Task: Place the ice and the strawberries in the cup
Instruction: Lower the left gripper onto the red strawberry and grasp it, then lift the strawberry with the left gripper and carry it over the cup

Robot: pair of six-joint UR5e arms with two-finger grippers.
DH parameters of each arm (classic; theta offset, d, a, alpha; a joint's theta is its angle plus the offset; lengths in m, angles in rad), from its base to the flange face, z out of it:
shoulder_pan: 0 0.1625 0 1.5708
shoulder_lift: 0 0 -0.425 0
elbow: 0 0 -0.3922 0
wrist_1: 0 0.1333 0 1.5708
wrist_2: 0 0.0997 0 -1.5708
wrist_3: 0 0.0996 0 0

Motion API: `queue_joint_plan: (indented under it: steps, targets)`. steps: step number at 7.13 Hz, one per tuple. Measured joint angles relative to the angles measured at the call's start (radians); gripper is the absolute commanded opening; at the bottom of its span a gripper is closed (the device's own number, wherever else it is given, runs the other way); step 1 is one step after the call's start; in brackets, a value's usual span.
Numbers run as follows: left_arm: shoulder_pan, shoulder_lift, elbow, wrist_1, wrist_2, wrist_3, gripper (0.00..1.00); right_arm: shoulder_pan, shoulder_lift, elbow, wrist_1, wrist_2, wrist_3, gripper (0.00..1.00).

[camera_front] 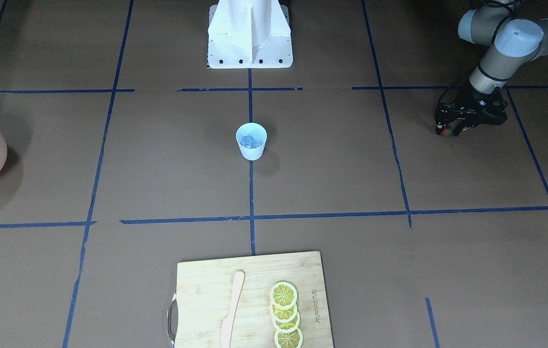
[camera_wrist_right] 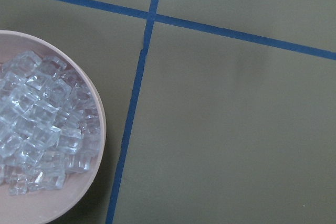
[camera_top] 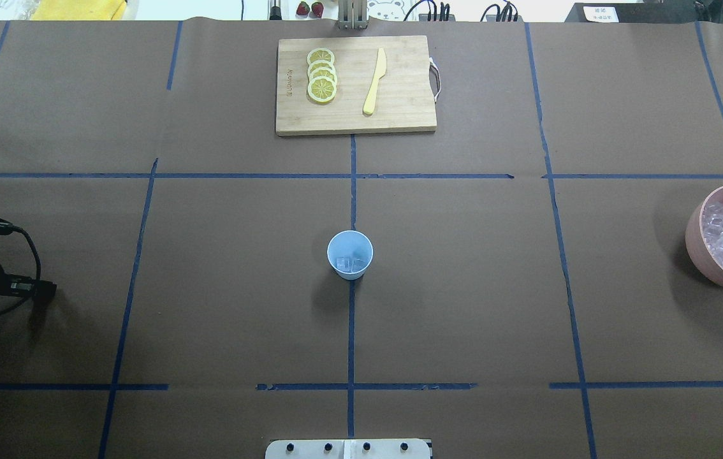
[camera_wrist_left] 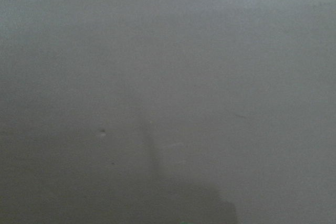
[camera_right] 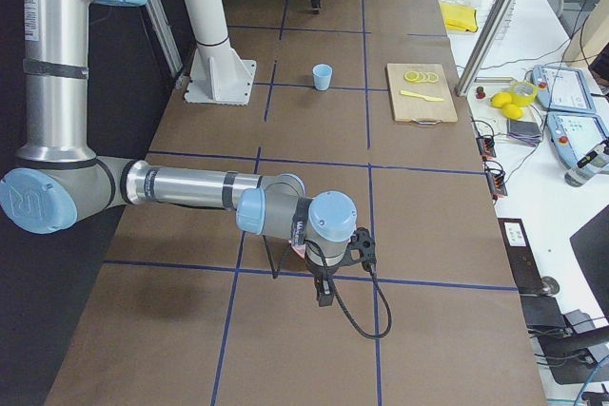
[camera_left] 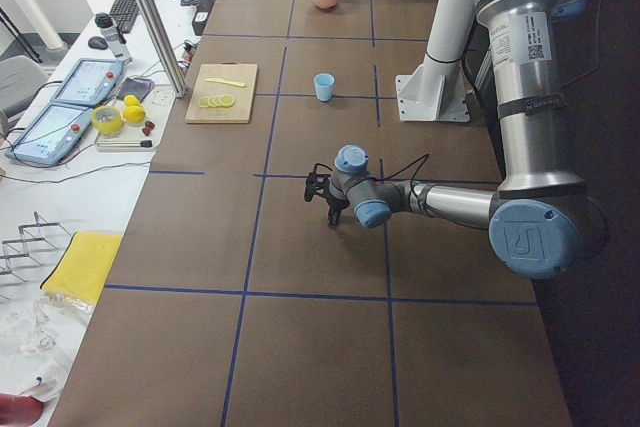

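red strawberry [camera_front: 444, 131] in the closing left gripper [camera_front: 452, 127], wrist angled down; right gripper [camera_right: 324, 298] state unclear

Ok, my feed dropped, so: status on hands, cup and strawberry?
Left hand closing on strawberry, well off from cup. Right hand seen side-on only, state unclear. Cup holds ice. Nothing between left hand and cup.

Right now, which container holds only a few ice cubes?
The small light-blue cup in the middle: just a couple of ice cubes sit at its bottom. The pink bowl, off to the robot's right, is heaped with them.
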Motion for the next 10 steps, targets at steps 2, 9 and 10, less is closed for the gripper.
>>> queue_joint_plan:
  steps: [2,9,10]
  targets:
    - [-0.002,0.005,-0.018,0.0,-0.001,0.004,0.0,0.0,0.0,0.003,0.0,0.0,0.001,0.99]
    - [-0.047,-0.239,-0.462,0.776,-0.109,0.087,0.0,0.0,0.0,0.003,0.0,0.002,0.002,0.99]
    - [-0.043,-0.411,-0.479,0.974,-0.11,0.087,0.0,0.0,-0.001,0.003,0.0,0.002,0.002,0.99]
